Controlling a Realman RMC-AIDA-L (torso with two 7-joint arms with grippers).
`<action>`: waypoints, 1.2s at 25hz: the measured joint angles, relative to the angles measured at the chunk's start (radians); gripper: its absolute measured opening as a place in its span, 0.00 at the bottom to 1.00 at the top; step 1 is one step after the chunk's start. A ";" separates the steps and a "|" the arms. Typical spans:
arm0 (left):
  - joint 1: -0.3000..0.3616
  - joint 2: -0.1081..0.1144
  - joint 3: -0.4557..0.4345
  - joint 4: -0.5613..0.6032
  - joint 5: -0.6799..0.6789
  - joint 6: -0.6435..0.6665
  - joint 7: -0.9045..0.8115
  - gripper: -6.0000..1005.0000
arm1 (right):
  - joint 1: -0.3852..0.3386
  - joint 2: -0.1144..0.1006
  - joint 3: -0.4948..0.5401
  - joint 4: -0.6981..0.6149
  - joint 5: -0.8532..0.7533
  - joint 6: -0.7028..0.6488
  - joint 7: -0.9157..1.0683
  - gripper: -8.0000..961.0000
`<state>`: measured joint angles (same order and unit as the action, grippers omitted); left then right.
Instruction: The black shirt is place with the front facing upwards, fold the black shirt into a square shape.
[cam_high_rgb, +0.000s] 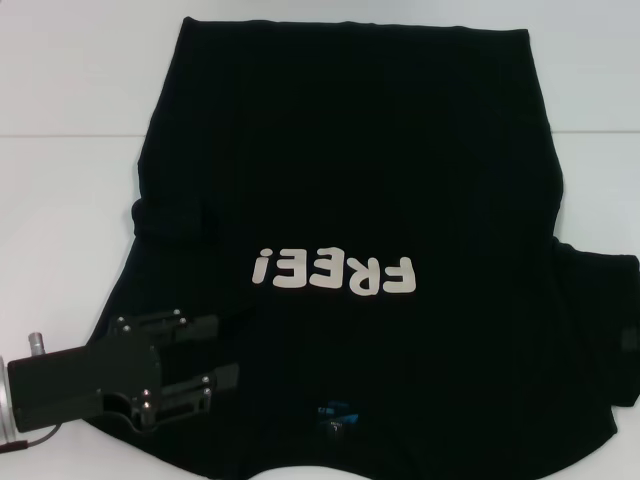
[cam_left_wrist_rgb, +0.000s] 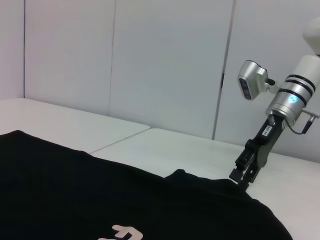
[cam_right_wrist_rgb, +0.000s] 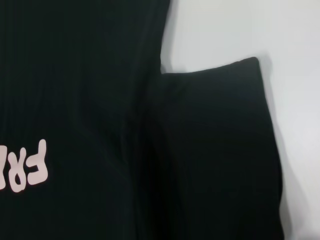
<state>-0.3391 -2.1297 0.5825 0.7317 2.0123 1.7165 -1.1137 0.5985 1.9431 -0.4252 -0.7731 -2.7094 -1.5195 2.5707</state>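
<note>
Black shirt (cam_high_rgb: 350, 180) lies flat on the white table (cam_high_rgb: 60, 200), front up, collar end toward the robot, hem at the far side. "FREE!" print (cam_high_rgb: 333, 271) reads upside down in the head view; blue neck label (cam_high_rgb: 333, 415) sits at the near edge. Right-side sleeve (cam_high_rgb: 600, 330) is spread out flat. The sleeve on the robot's left looks bunched or partly tucked near the body, hard to tell.

Left gripper (cam_high_rgb: 225, 352) is raised over the shirt's near-left shoulder area, fingers pointing inward toward the print. Jaws stand apart with a clear gap and nothing held between them.

Right gripper (cam_left_wrist_rgb: 243, 176) is not in the head view. The left wrist view shows it at the shirt's far edge, tip down at the fabric around the sleeve or shoulder. It is open, but a hold on the cloth cannot be told. The right wrist view only shows the spread sleeve (cam_right_wrist_rgb: 220, 150) and part of the print.

Judged step: first fold not yet done, both arms setting up for the side grasp. Shirt is at full width, no square yet.

Next move likely needs both grippers to pinch the same layer at shoulder and sleeve, then lift only slightly so the body doesn't drag, and carry the side across toward the centre line.
</note>
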 joint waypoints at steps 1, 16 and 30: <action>0.000 0.000 -0.001 0.000 0.000 0.000 0.000 0.60 | 0.002 0.000 0.000 0.004 0.000 0.002 0.000 0.92; -0.012 0.000 -0.001 0.006 -0.001 0.002 -0.005 0.61 | 0.028 0.006 0.000 0.044 0.000 0.032 -0.013 0.86; -0.012 -0.002 -0.001 0.014 -0.002 0.002 -0.005 0.61 | 0.040 0.012 -0.004 0.046 -0.002 0.064 -0.026 0.80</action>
<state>-0.3513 -2.1319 0.5814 0.7455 2.0107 1.7184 -1.1183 0.6381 1.9553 -0.4289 -0.7270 -2.7113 -1.4552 2.5443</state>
